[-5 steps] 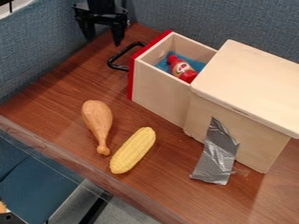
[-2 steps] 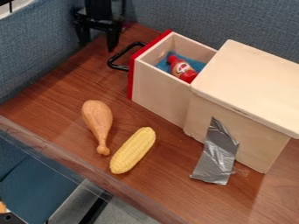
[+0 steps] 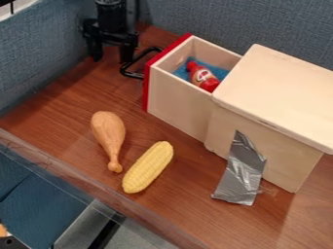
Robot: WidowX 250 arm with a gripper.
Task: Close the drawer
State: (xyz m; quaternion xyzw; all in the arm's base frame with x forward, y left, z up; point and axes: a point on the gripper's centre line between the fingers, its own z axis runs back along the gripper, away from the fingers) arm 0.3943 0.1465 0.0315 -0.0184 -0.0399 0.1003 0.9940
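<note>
The black gripper (image 3: pixel 111 56) hangs at the upper left, its two fingers apart with nothing between them. It is just left of the drawer's black handle (image 3: pixel 132 72); whether its right finger touches the handle I cannot tell. The wooden drawer (image 3: pixel 177 111) with a red front stands pulled out of its box (image 3: pixel 280 97), toward the upper left. Inside the drawer lie a red bottle (image 3: pixel 204 79) and a blue cloth (image 3: pixel 218 71).
A brown drumstick (image 3: pixel 108 134) and a yellow corn cob (image 3: pixel 148 167) lie on the wooden table (image 3: pixel 189 209) in front of the drawer. Grey tape (image 3: pixel 241 172) runs from the box onto the table. Blue padded walls (image 3: pixel 36 58) stand behind and at the left.
The gripper has come down and slightly toward the viewer, so its fingers are now lower, beside the handle. The drawer, bottle, drumstick and corn have not moved.
</note>
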